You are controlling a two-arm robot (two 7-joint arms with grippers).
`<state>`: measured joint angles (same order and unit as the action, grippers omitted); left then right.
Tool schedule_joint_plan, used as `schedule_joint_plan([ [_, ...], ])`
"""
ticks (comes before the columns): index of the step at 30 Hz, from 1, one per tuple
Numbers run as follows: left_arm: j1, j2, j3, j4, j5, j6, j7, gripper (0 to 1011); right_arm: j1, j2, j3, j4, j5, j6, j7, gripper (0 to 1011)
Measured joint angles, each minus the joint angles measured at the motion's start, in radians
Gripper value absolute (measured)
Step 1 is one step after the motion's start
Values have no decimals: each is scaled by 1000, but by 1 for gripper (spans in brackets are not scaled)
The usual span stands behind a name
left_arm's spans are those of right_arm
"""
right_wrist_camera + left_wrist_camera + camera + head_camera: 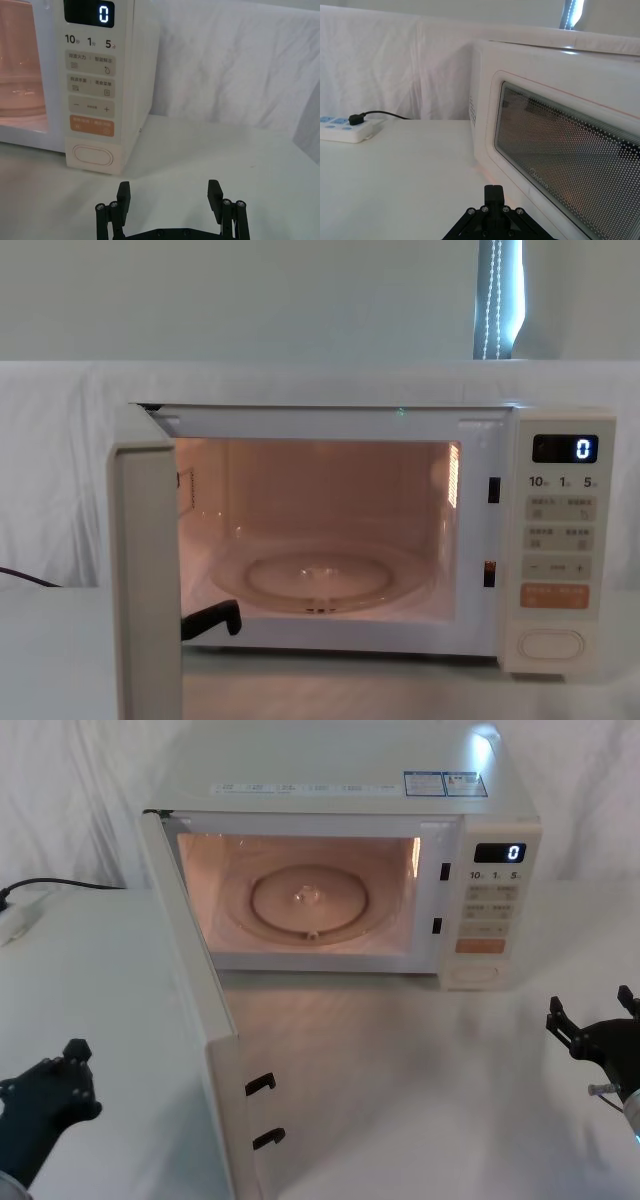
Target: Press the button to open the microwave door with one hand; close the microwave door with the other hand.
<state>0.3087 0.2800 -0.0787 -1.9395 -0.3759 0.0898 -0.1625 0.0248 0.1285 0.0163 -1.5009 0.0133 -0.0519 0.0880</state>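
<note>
Found microwave door (pixel 195 1020) swung fully open on left hinge, cavity lit. Left gripper (pixel 45 1095) sat outside door, fingers closed; right gripper (pixel 169 195) spread, empty, facing button (pixel 93 155). Judged door rigid, light, free-swinging: push outer panel near latch edge.

The microwave door (pixel 560 150) stands beside the left gripper (pixel 493 192), a power strip (pixel 345 129) farther off.

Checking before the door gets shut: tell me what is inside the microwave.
Inside the microwave, lit cavity, sits a round glass turntable with nothing on it. The open microwave door covers the cavity's lower left corner in the chest view.
</note>
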Motion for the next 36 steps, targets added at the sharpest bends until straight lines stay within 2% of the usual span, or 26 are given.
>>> schedule_joint_plan([
  [9, 37, 64, -62, -49, -90, 51, -58, 0, 0, 0, 0, 0, 0, 0, 0, 1002],
  [12, 44, 79, -71, -59, -111, 63, -69, 0, 0, 0, 0, 0, 0, 0, 0, 1002],
  [19, 55, 132, -87, -86, -195, 114, -125, 0, 0, 0, 0, 0, 0, 0, 0, 1002],
  [25, 39, 172, -86, -112, -254, 153, -163, 0, 0, 0, 0, 0, 0, 0, 0, 1002],
  [28, 27, 186, -80, -120, -267, 160, -172, 0, 0, 0, 0, 0, 0, 0, 0, 1002],
  [36, -65, 224, -28, -109, -317, 188, -201, 0, 0, 0, 0, 0, 0, 0, 0, 1002],
])
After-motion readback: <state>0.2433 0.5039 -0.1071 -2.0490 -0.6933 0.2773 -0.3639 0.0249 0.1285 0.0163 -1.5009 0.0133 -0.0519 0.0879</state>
